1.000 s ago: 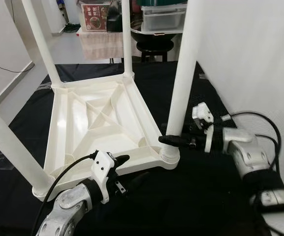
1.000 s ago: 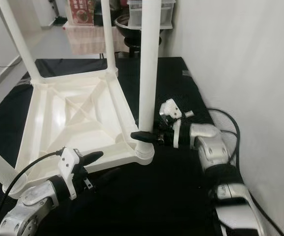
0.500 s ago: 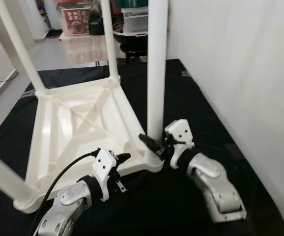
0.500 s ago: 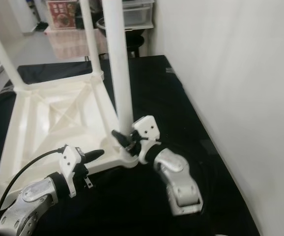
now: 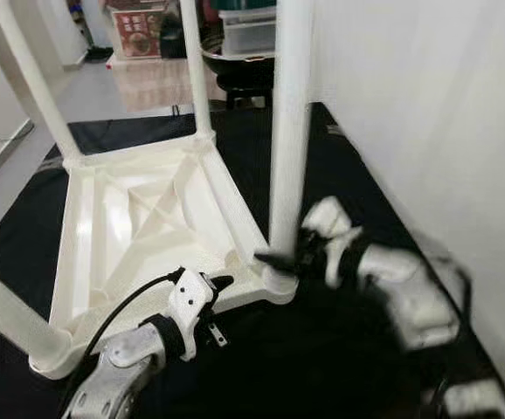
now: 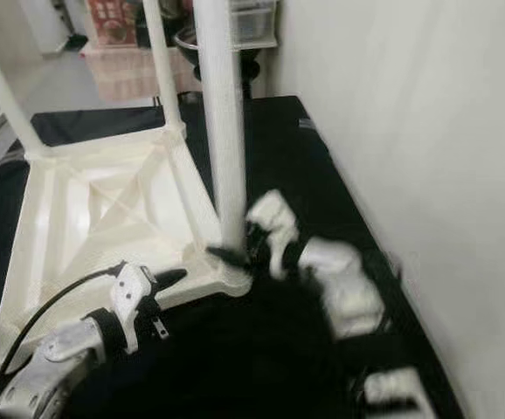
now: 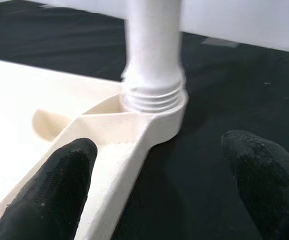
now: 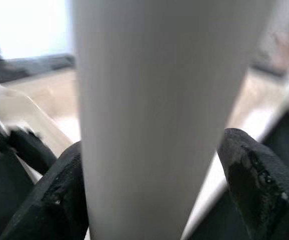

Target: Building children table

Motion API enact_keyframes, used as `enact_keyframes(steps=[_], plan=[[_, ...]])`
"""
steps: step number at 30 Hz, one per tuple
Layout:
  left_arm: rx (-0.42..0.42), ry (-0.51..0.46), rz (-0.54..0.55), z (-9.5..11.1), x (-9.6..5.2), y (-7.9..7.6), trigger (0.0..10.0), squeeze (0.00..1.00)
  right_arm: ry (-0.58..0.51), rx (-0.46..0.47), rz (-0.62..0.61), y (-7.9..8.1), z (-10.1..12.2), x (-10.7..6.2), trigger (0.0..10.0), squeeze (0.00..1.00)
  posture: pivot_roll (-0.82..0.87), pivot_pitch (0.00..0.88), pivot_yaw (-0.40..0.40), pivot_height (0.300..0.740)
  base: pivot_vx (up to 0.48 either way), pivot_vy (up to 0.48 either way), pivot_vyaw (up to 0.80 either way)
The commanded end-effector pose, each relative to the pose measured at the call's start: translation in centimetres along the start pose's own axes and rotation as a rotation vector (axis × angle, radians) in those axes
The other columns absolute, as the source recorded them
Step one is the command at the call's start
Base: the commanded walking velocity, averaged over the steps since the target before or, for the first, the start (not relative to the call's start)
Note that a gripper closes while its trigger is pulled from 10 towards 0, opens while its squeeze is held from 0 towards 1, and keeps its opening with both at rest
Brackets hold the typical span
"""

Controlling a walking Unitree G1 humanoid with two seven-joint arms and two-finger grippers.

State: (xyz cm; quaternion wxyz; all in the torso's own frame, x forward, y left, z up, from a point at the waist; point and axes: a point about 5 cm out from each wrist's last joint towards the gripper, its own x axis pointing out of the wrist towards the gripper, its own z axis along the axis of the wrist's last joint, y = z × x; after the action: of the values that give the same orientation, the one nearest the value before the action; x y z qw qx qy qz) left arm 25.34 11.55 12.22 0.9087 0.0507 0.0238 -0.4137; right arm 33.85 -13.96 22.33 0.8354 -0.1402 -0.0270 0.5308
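One white plastic table is seen, laid upside down on a raised surface covered with black cloth, beside a white wall. Four round white legs are counted, one at each corner of the square top, all pointing up. The underside of the top is shown with raised ribs that cross in the middle and with a raised rim around it. The near right leg is stood upright in its corner socket, where screw threads are visible at the foot of the leg.

Two grippers are seen. The left gripper is held low in front of the near edge of the table, with its silver arm coming from the lower left. Its two black fingers are spread wide; one is placed over the table rim and the other over the cloth, and nothing is held between them. The right gripper is reached in from the right side, at the bottom of the near right leg; this arm is blurred in the head views. In the right wrist view the leg is enclosed between its two black fingers, which are open around it, with a gap on the right side.

Behind the table, a stool and storage boxes are seen.
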Motion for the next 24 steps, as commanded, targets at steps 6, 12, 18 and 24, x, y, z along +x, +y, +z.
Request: enact_keyframes(steps=[6,12,18,24], plan=[[0.019,0.01,0.025,-0.3,0.1,-1.4,10.0,0.0,0.088,0.018,0.238,-1.4,-0.6,-0.5,8.2,0.0,-0.05,0.039,-0.014,0.74,0.0,0.0,0.0],[0.011,0.001,0.013,-0.2,0.1,-1.0,10.0,0.0,0.086,0.06,0.234,-2.4,-0.7,-0.4,0.0,0.0,-0.05,0.036,-0.015,0.74,0.0,0.0,0.0],[0.013,0.004,-0.023,-0.2,0.2,-1.4,10.0,0.0,0.077,0.091,0.202,-1.8,-2.4,-1.1,0.0,0.0,-0.06,0.047,0.006,0.74,0.0,0.0,0.0],[0.001,0.004,-0.041,-0.2,0.2,-1.4,10.0,0.0,0.074,0.113,0.127,-0.5,-4.4,-2.8,0.0,0.0,-0.1,0.065,0.02,0.74,0.0,0.0,0.0]])
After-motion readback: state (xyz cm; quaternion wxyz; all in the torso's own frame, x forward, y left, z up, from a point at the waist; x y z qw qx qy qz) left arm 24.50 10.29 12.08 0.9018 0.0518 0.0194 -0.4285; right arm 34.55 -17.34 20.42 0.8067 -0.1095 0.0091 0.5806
